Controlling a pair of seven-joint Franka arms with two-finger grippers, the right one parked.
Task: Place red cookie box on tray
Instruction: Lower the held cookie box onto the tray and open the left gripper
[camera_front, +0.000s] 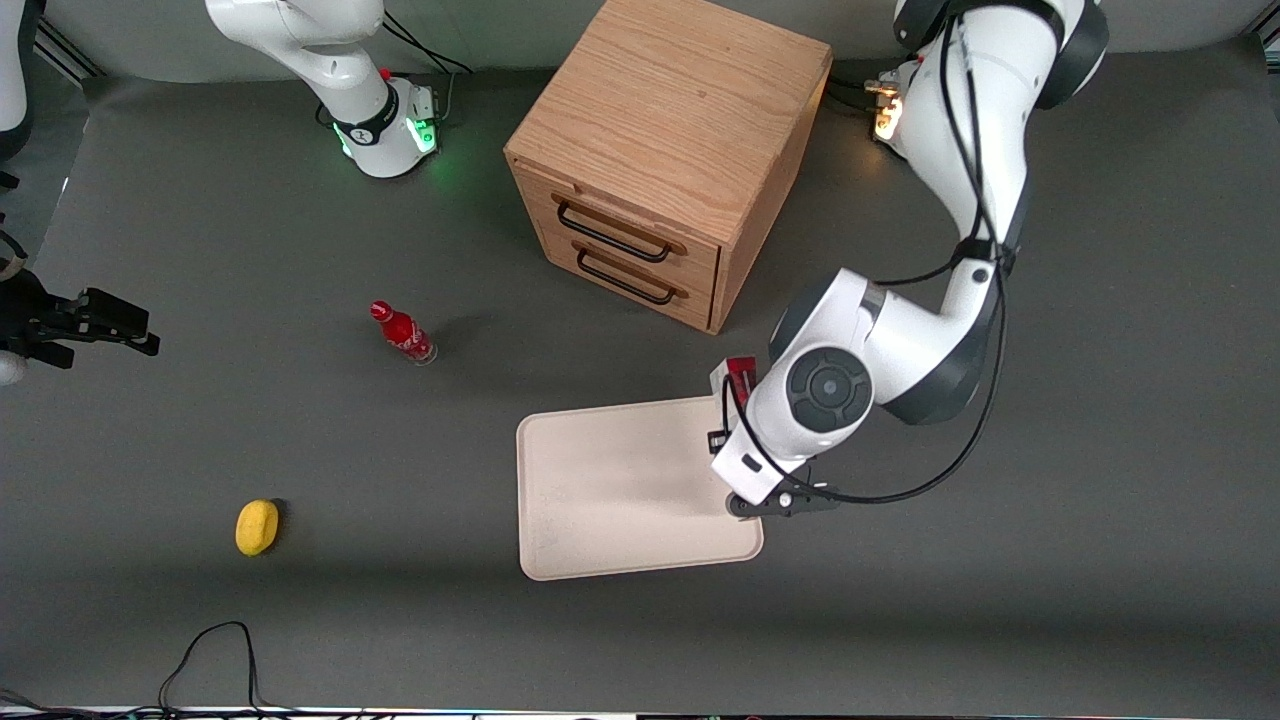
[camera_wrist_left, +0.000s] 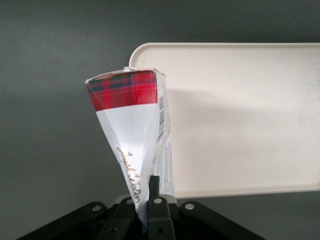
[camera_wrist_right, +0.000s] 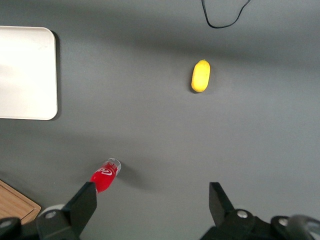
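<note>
Pincer (camera_wrist_left: 150, 200) pinches red cookie box (camera_wrist_left: 132, 135) (tartan band, barcode, gold script) above tray (camera_wrist_left: 240, 120) edge.

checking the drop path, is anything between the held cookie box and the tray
Nothing visible is. The gripper holds the red cookie box above the tray's edge, and the tray surface shows bare. The red bottle and yellow object lie well away.

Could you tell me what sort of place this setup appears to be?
Probably a robotics lab bench: a dark mat-covered table with bolted arm bases, a tray, a wooden cabinet, and the claw shut on the red cookie box at the tray's edge.
</note>
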